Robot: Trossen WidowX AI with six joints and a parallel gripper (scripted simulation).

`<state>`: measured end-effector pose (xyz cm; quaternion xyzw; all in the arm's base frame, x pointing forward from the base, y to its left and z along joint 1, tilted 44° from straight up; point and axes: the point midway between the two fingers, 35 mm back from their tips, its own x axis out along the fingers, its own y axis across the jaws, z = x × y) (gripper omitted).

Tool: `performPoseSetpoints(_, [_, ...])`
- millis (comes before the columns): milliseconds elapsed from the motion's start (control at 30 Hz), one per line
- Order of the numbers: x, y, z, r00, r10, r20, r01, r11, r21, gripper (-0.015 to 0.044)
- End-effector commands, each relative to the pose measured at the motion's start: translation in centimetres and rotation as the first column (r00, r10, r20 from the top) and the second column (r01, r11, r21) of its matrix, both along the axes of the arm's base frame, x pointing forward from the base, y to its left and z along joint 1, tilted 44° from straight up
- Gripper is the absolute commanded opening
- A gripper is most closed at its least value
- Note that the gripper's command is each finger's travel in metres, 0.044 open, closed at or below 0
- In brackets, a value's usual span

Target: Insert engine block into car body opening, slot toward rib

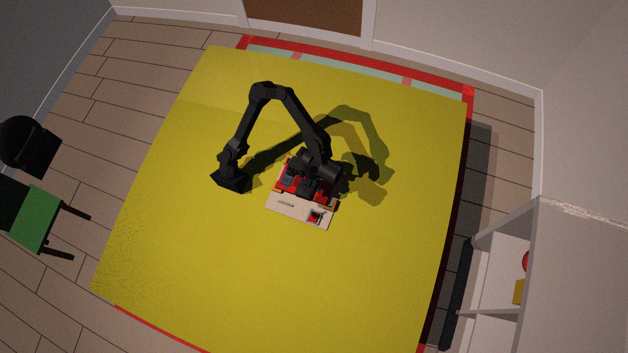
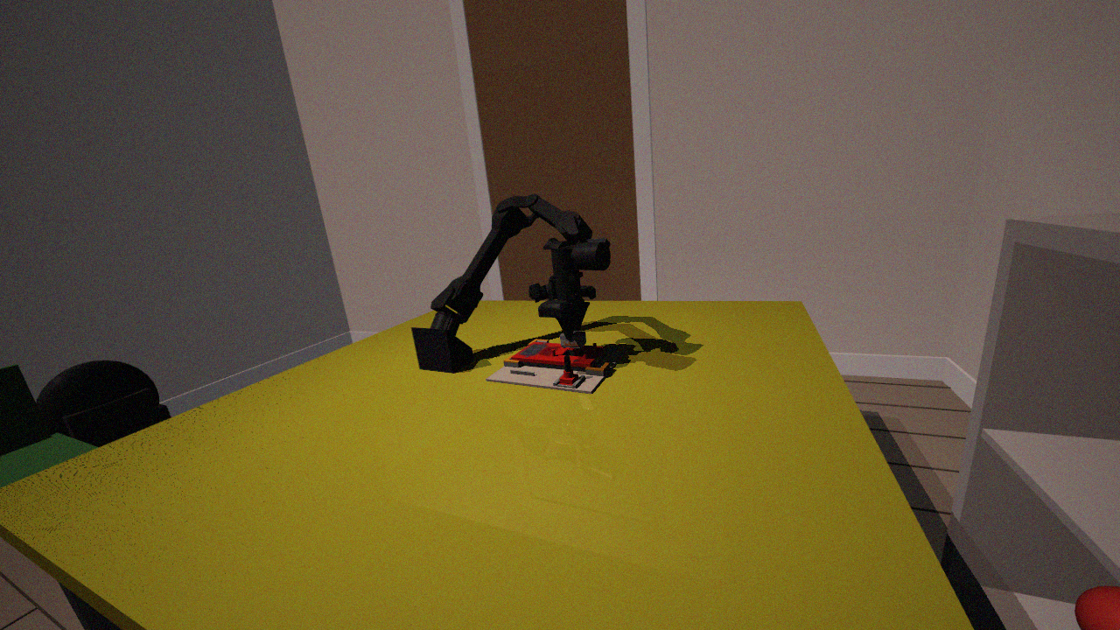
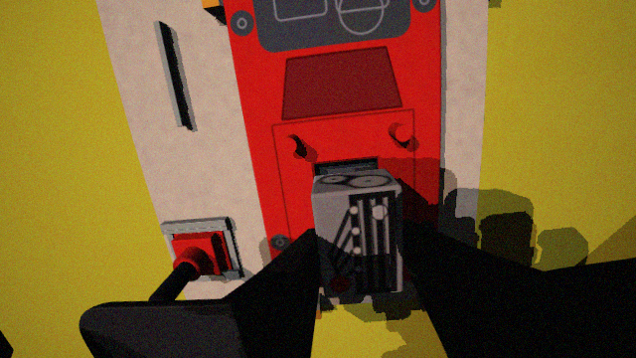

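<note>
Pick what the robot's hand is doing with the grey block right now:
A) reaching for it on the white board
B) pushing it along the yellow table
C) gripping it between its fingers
C: the hand has the grey block squeezed between its two dark fingers.

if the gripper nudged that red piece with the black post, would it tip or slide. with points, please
The red piece (image 1: 313,215) (image 2: 568,378) (image 3: 195,250) looks rigid, so probably wouldn't flex. Its tall, thin post suggests a high push might tip it, though the grey frame (image 3: 168,227) around its base would likely limit sliding.

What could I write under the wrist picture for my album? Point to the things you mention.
The end effector (image 3: 358,234) grips the gray engine block (image 3: 334,219) above the red car body (image 3: 258,149).
</note>
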<state>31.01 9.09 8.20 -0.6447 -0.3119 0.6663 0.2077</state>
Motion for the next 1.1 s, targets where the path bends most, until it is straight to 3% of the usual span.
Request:
performPoseSetpoints(0, [-0.13,0.19,-0.13,1.000,0.021,0.014,-0.021,1.000,0.008,0.0158])
performPoseSetpoints(1067, [-0.15,0.55,-0.51,1.000,-0.001,-0.007,0.001,1.000,0.005,0.0158])
